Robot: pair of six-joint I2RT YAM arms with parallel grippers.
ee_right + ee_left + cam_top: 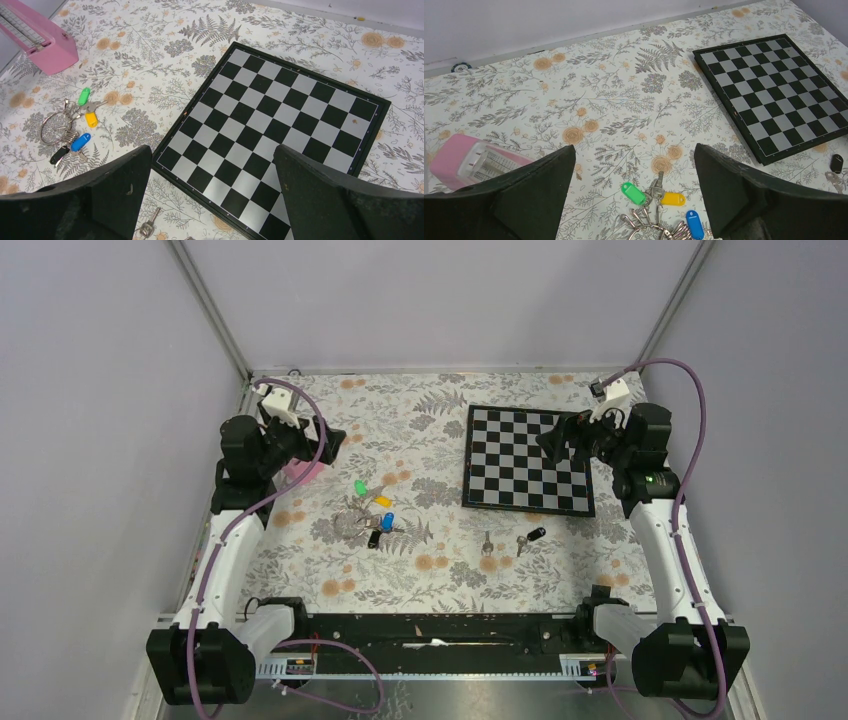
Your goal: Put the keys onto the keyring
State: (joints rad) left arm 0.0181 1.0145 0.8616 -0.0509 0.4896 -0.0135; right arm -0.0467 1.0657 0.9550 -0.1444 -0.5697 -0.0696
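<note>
The keyring [366,521], a bunch of wire rings with green, yellow, blue and black tags, lies on the floral cloth left of centre. It also shows in the left wrist view as the keyring [659,207] and in the right wrist view as the keyring [64,127]. The two keys lie apart from it nearer the front: a plain silver key [487,542] [147,227] and a black-headed key [531,537] [836,163]. My left gripper [335,440] [634,148] hangs open above and behind the keyring, holding nothing. My right gripper [552,443] [212,148] hangs open over the chessboard, also holding nothing.
A black-and-silver chessboard [528,460] [280,125] [784,95] lies at the back right of the table. A pink box [306,472] [471,162] [42,37] sits under the left arm near the table's left edge. Grey walls close in the back and both sides.
</note>
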